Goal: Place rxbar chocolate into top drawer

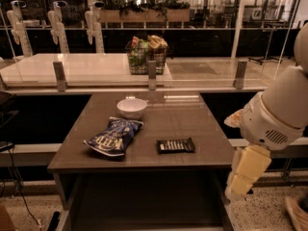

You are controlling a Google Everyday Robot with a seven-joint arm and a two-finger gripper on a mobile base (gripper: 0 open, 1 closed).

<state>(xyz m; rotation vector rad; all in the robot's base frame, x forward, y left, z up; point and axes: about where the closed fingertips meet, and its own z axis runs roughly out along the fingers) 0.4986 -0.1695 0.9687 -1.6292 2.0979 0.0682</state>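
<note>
The rxbar chocolate [175,145], a small flat black wrapper with white lettering, lies flat on the brown table [183,119], near its front right. The top drawer [144,201] stands pulled out below the table's front edge, and its inside looks dark and bare. My arm [276,114] reaches in from the right with a white joint and a pale yellow gripper [245,170] hanging down beside the drawer's right side. The gripper is open. Nothing touches the bar.
A crinkled blue chip bag [114,136] lies at the table's front left. A white bowl [131,108] stands behind it. A wire basket of snacks [147,55] sits on the pale counter behind a glass partition [151,73]. Speckled floor lies at the lower right.
</note>
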